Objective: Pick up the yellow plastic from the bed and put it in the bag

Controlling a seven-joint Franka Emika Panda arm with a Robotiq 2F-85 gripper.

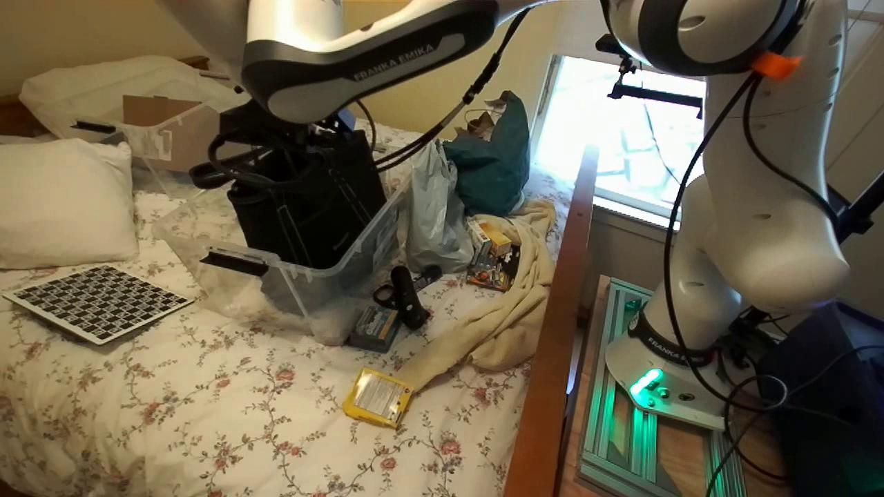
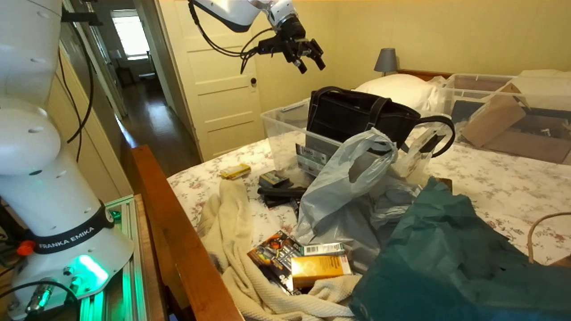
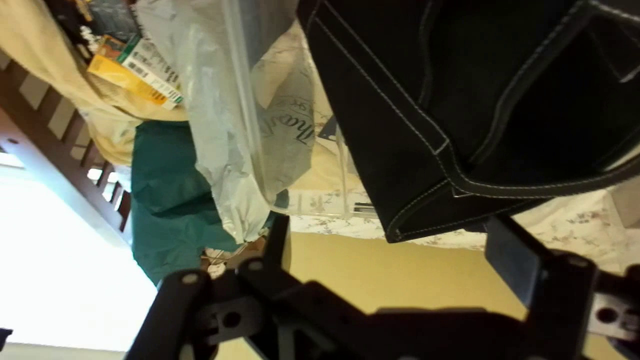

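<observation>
On the flowered white bed (image 1: 207, 442), the yellow plastic (image 1: 378, 398) lies flat, a pale printed panel facing up, just beside the narrow end of a long cream cloth (image 1: 501, 317); whether the two touch I cannot tell. Farther off stands the black bag (image 1: 314, 207), soft-sided with pale stitching, inside a clear plastic bin (image 1: 293, 295), its handles arching out over the top and sides. Higher than the black bag, and well apart from the yellow plastic, hangs the gripper (image 2: 312, 67), its jaws spread wide and holding nothing; in the wrist view they stand far apart before a strip of yellow wall (image 3: 390, 280), with the black bag's stitched fabric filling the upper right. Just beside the bin lie a small dark box (image 1: 375, 328) and a black flashlight-shaped thing (image 1: 409, 298). A dark green bag (image 1: 492, 166) sits next to a grey plastic bag (image 1: 437, 217), and small boxes (image 2: 321, 269) are grouped between the grey plastic bag and the cream cloth. Near a white pillow (image 1: 65, 203), a black-and-white checkered board (image 1: 100, 301) lies on the bed, and a brown wooden rail (image 2: 187, 249) runs between the bed and the robot's base (image 1: 666, 369)
</observation>
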